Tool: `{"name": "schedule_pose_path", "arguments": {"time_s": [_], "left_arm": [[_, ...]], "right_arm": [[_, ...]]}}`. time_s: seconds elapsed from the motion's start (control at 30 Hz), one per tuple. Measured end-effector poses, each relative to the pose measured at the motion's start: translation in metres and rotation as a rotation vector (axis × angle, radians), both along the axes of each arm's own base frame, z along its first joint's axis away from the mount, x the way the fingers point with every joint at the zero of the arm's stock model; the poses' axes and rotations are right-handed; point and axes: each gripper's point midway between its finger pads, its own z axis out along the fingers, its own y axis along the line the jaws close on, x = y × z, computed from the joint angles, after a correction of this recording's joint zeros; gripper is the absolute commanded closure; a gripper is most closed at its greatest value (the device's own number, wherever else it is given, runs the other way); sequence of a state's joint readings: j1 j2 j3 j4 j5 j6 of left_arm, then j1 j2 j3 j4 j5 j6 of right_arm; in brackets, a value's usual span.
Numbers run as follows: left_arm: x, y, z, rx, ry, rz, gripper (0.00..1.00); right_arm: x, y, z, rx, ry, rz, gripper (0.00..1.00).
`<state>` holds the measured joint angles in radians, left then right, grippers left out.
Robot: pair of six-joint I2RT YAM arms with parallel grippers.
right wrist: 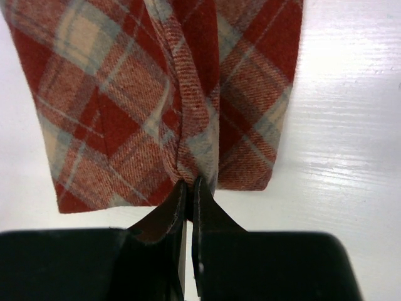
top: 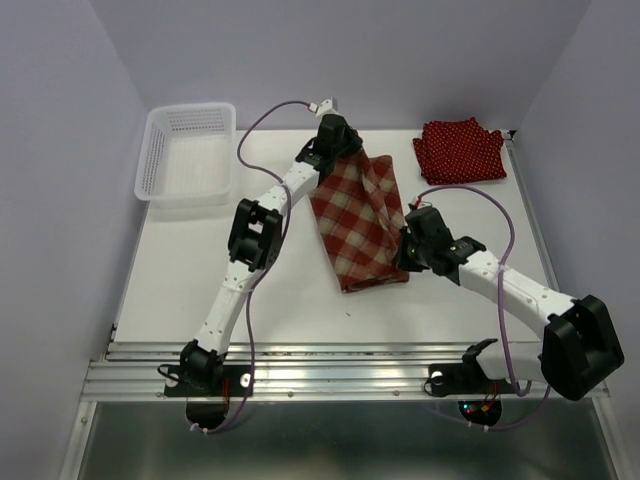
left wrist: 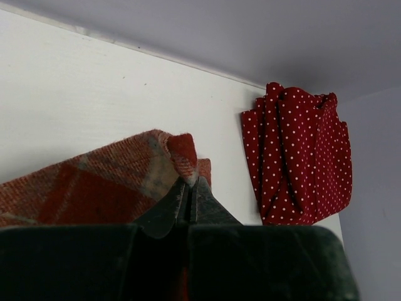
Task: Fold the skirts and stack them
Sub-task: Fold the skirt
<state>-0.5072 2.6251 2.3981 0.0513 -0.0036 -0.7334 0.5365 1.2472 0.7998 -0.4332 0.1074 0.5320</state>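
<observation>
Red-and-cream plaid skirt (top: 358, 220) lies on the white bench (top: 190, 270), the left gripper (left wrist: 190, 187) pinching its far corner and the right gripper (right wrist: 189, 189) pinching its near right edge.

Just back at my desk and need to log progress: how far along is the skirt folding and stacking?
Done: polka-dot cloth lies folded at the far right corner; how many skirts it holds I cannot tell. In hand: the plaid skirt, mid-table, is pinched by the left gripper at its far end and the right gripper at its right edge. Left: finish its fold and stack it on the polka-dot cloth.
</observation>
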Motion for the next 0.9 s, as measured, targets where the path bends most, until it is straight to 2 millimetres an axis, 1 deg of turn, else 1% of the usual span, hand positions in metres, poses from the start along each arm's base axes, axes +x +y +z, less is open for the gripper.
{"name": "schedule_pose_path", "arguments": {"time_s": [0.07,0.17,0.33,0.4,0.43,0.47,0.5,0.53,0.57,0.6,0.67,0.73,0.77,0.8,0.87,0.9], "left_arm": [[0.001,-0.004,-0.003,-0.014,-0.005,-0.001,0.92],[0.003,-0.008,-0.009,-0.023,-0.009,-0.002,0.92],[0.003,-0.017,-0.022,-0.033,-0.007,-0.008,0.92],[0.001,-0.022,-0.030,-0.034,-0.002,-0.011,0.88],[0.000,-0.024,-0.032,-0.035,-0.001,-0.014,0.85],[-0.001,-0.026,-0.033,-0.037,0.000,-0.015,0.78],[-0.002,-0.028,-0.034,-0.036,0.002,-0.018,0.59],[-0.002,-0.029,-0.034,-0.040,0.004,-0.019,0.59],[-0.003,-0.029,-0.034,-0.038,0.002,-0.020,0.34],[-0.003,-0.031,-0.032,-0.040,-0.005,-0.024,0.19],[-0.002,-0.031,-0.029,-0.049,-0.010,-0.023,0.01],[-0.004,-0.035,-0.027,-0.047,-0.020,-0.034,0.01],[-0.004,-0.035,-0.026,-0.042,-0.024,-0.040,0.01],[-0.004,-0.035,-0.025,-0.037,-0.029,-0.044,0.01],[-0.006,-0.036,-0.019,-0.021,-0.045,-0.058,0.01],[-0.009,-0.036,-0.016,-0.006,-0.048,-0.067,0.01]], "right_arm": [[0.000,-0.002,-0.006,-0.003,0.016,-0.005,0.99],[-0.003,-0.009,-0.020,-0.021,0.054,-0.018,0.99],[-0.002,-0.014,-0.026,-0.030,0.071,-0.036,0.99],[-0.003,-0.018,-0.030,-0.032,0.076,-0.045,0.99],[-0.004,-0.019,-0.033,-0.037,0.083,-0.047,0.94],[-0.005,-0.021,-0.035,-0.040,0.090,-0.052,0.90],[-0.005,-0.022,-0.038,-0.043,0.099,-0.058,0.78],[-0.006,-0.024,-0.040,-0.046,0.106,-0.062,0.66],[-0.006,-0.024,-0.042,-0.046,0.112,-0.070,0.58],[-0.006,-0.025,-0.043,-0.047,0.114,-0.080,0.57],[-0.007,-0.028,-0.043,-0.057,0.116,-0.088,0.51],[-0.009,-0.031,-0.044,-0.071,0.124,-0.100,0.27],[-0.010,-0.033,-0.044,-0.077,0.128,-0.110,0.20],[-0.011,-0.035,-0.042,-0.085,0.131,-0.116,0.16],[-0.011,-0.038,-0.035,-0.094,0.126,-0.127,0.00],[-0.009,-0.039,-0.028,-0.098,0.114,-0.129,0.00]]}}
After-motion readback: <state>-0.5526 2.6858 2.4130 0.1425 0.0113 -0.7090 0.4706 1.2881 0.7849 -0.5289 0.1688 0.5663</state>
